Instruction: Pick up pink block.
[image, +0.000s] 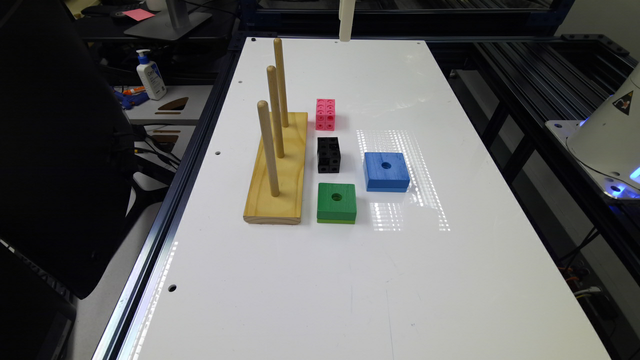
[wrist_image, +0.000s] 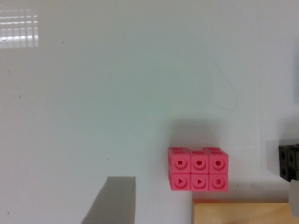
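The small bright pink plastic block (image: 325, 114) (wrist_image: 199, 169) rests on the white table (image: 350, 260), just beside the wooden peg board (image: 278, 170) (wrist_image: 240, 213) and near the black cube block (image: 329, 155) (wrist_image: 289, 161). A blue wooden block (image: 386, 171) and a green wooden block (image: 336, 202) lie farther along. The white gripper (image: 346, 20) hangs above the table's far edge; it is open.

The pink block (wrist_image: 199, 170) sits on the white tabletop (wrist_image: 117, 93), just beside a wooden base (wrist_image: 238, 213). A black block (wrist_image: 289, 161) lies near it, apart.

Pincer (image: 346, 22) aloft (fingers spread)
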